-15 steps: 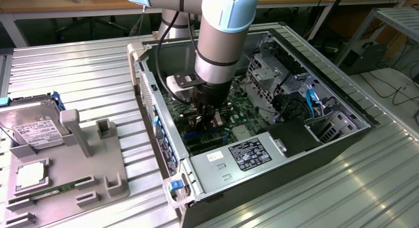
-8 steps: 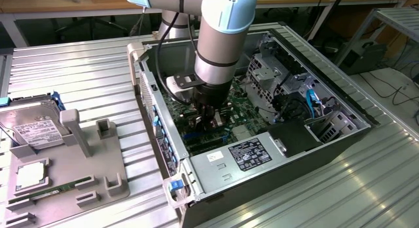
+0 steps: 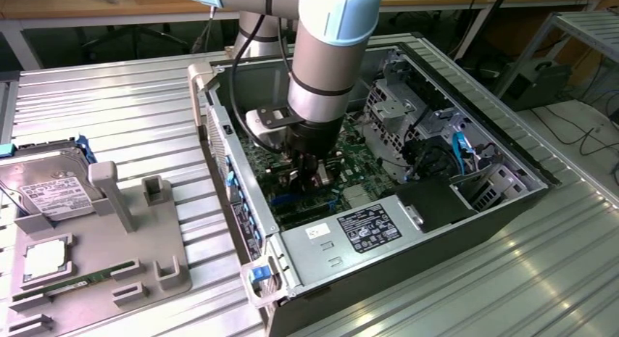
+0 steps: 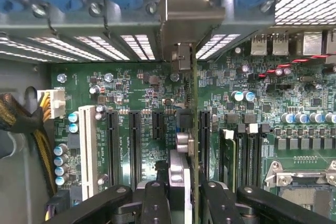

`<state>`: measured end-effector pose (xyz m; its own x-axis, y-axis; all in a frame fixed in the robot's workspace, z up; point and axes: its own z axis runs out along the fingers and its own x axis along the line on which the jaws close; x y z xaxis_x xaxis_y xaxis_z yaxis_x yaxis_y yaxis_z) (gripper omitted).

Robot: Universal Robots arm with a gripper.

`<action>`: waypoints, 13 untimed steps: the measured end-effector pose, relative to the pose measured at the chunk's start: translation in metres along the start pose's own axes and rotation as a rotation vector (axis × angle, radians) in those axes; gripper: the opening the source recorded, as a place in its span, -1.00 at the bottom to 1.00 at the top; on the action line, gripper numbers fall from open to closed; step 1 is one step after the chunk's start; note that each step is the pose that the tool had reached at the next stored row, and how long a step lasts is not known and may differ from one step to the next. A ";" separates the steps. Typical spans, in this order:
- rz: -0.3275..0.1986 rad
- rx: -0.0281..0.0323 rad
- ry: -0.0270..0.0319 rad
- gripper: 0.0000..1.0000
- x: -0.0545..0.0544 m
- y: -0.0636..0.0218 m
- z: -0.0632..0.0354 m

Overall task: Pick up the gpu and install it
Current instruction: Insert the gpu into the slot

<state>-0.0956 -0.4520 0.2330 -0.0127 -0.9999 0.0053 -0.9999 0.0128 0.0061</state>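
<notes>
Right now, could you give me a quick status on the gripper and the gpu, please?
Gripper shut on the gpu, inside the open case. Card edge-on, upright over the motherboard slots, bracket at the rear wall. Nothing visibly blocking.

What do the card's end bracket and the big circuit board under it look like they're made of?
Silver end bracket of the thin gpu card: seemingly bare sheet metal with a dull grey sheen. Green motherboard: probably lacquered fibreglass laminate, glossy green with fine traces and soldered parts.
</notes>
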 end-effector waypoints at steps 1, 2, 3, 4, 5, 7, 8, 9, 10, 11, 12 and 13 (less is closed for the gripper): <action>0.000 0.0000 -0.0002 -0.43 0.000 0.0000 -0.0002; 0.000 0.0001 -0.0002 -0.43 0.000 0.0000 -0.0001; 0.000 0.0001 -0.0003 -0.43 0.000 0.0000 -0.0001; 0.000 0.0001 -0.0002 -0.43 0.000 0.0000 -0.0002; 0.000 0.0000 -0.0001 -0.43 0.000 0.0000 -0.0002; 0.000 -0.0002 0.0002 -0.43 0.001 0.0000 -0.0004; 0.000 -0.0001 0.0002 -0.43 0.002 -0.0001 -0.0003; 0.000 0.0000 0.0001 -0.43 0.003 -0.0001 -0.0003; 0.000 -0.0001 0.0001 -0.43 0.003 0.0000 -0.0003; 0.000 -0.0001 0.0001 -0.43 0.003 -0.0001 -0.0003; 0.000 0.0000 0.0000 -0.43 0.003 -0.0001 -0.0003; 0.000 0.0000 0.0000 -0.43 0.003 -0.0001 -0.0002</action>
<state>-0.0956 -0.4545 0.2333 -0.0127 -0.9999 0.0053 -0.9999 0.0128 0.0061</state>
